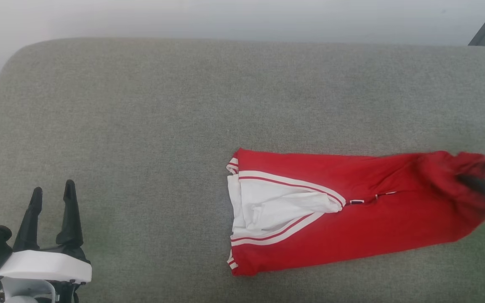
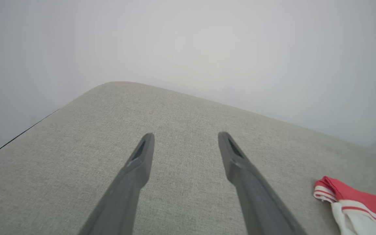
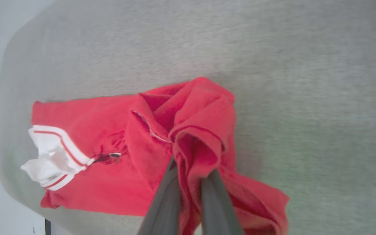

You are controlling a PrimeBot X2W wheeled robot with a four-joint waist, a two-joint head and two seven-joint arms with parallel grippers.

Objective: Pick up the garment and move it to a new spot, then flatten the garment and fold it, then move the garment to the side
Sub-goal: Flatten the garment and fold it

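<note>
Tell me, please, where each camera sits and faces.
Head view: on the head, looking down at the grey fabric cushion and red garment with white, red-striped trim; left gripper lower left, right gripper right edge.
Left wrist view: on that wrist, along open fingers across the cushion toward a pale wall.
Right wrist view: on that wrist, along shut fingers pinching the garment.
All three share the garment.

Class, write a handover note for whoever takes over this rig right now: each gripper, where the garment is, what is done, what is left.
Left gripper: open, empty, over the bare grey cushion.
Right gripper: shut on the bunched right end of the garment.
Garment: lies as a narrow folded strip, right of centre on the cushion.
Done: apparently flattened and folded into a strip.
Left: probably finish the fold and release, then move it aside.
</note>
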